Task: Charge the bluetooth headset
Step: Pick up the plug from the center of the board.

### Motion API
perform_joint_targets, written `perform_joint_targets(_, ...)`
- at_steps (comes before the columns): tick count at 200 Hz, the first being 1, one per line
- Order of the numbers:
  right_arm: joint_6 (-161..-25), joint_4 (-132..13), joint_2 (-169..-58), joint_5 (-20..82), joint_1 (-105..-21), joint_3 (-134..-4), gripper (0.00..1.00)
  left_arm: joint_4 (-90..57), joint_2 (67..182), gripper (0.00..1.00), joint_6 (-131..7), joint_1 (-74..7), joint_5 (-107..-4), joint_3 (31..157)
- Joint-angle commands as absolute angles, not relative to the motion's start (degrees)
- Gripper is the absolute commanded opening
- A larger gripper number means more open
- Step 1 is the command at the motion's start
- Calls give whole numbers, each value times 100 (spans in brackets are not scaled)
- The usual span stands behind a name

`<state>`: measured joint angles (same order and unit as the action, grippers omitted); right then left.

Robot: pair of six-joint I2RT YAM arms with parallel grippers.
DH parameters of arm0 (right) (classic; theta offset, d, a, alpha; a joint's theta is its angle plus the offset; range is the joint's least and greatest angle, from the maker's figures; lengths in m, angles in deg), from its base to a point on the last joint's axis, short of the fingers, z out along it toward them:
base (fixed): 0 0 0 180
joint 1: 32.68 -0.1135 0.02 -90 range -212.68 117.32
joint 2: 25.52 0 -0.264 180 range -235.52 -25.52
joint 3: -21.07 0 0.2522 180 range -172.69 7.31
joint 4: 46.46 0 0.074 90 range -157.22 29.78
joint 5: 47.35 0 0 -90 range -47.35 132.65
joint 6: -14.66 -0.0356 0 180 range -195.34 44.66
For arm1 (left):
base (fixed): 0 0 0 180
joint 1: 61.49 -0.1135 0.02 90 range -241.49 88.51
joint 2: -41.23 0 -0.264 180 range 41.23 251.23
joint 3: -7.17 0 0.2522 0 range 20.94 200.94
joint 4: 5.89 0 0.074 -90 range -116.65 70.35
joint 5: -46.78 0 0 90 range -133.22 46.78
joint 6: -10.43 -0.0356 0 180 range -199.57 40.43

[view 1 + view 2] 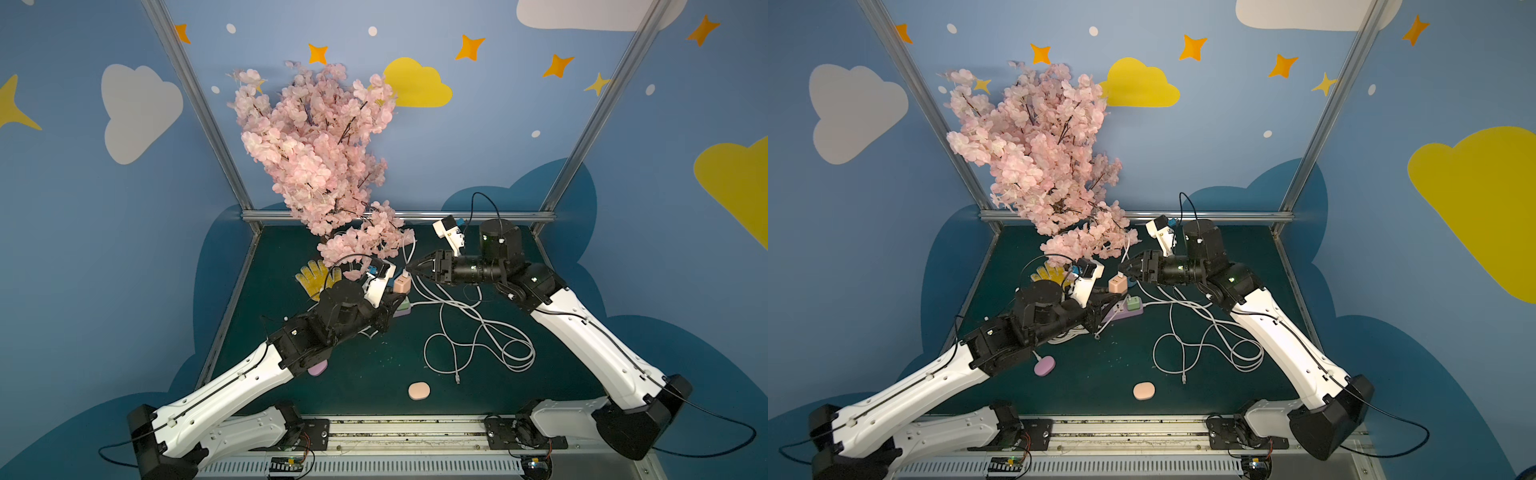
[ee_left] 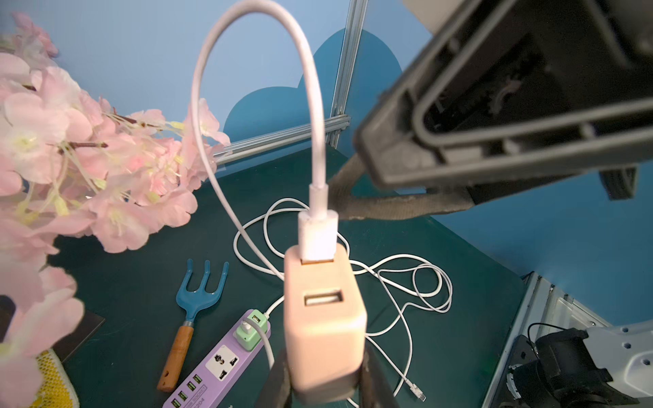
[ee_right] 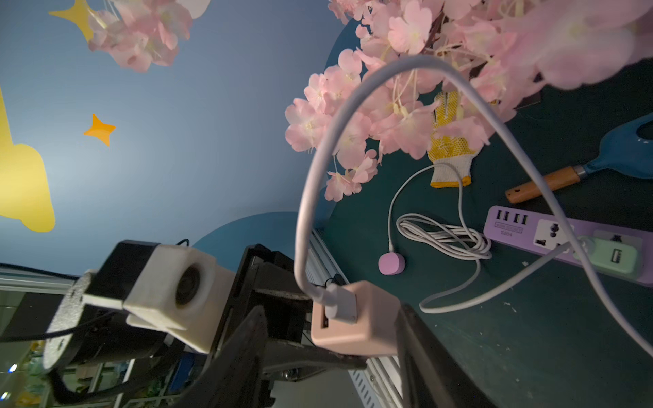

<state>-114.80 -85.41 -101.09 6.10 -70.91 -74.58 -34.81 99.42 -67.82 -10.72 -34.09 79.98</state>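
Starting at the left gripper (image 2: 325,356), a peach adapter (image 2: 325,318) is seen pinched between its fingers and held up off the counter (image 1: 374,374). A white plug (image 2: 318,233) is seated in the adapter's upper port; the lower port is left free. Just beyond, the right gripper (image 3: 332,307) is found with its fingers spread either side of plug and adapter, nothing being clamped.

From the plug the cable (image 2: 318,123) is arched upward, then dropped into loose loops on the counter. There its small free end (image 1: 457,379) is laid, joined to nothing. Near that end, but apart from it, the peach headset case (image 1: 419,391) is set alone toward the front edge.

On the counter near the held adapter a purple strip (image 2: 219,364) is laid, with a green adapter (image 2: 252,328) already plugged in and one socket visibly vacant. A purple case (image 1: 1044,365) with its own cable attached is placed beside the left arm.

Progress is judged at roughly a third: cable and adapter are joined. Two steps are left. The adapter is to be pushed into the strip's vacant socket, and the free end is to be fitted to the peach case.
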Motion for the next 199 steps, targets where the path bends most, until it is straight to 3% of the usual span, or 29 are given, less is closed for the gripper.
perform_joint_targets(1, -10510, -9303, -10220, 1066, -7322, -7643, 62, -3586, 9836, 3, -6992, -1071, -3381, 8148)
perform_joint_targets(78, -9586, -9995, -10531, 2163, -7892, -8117, 61, -3780, 9896, 3, -7078, -1072, -3649, 8283)
perform_joint_targets(145, -9279, -10236, -10795, 2354, -8091, -8431, 36, -3923, 9940, 3, -7113, -1073, -3769, 8316)
perform_joint_targets(163, -9238, -10293, -10870, 2379, -8151, -8496, 20, -3923, 9883, 3, -7114, -1071, -3696, 8286)
perform_joint_targets(183, -9230, -10281, -10915, 2488, -8215, -8493, 0, -3922, 9735, 21, -7106, -1079, -3506, 8222)
perform_joint_targets(199, -9241, -10192, -10976, 2490, -8241, -8490, 0, -3902, 9512, 35, -7079, -1088, -3322, 8118)
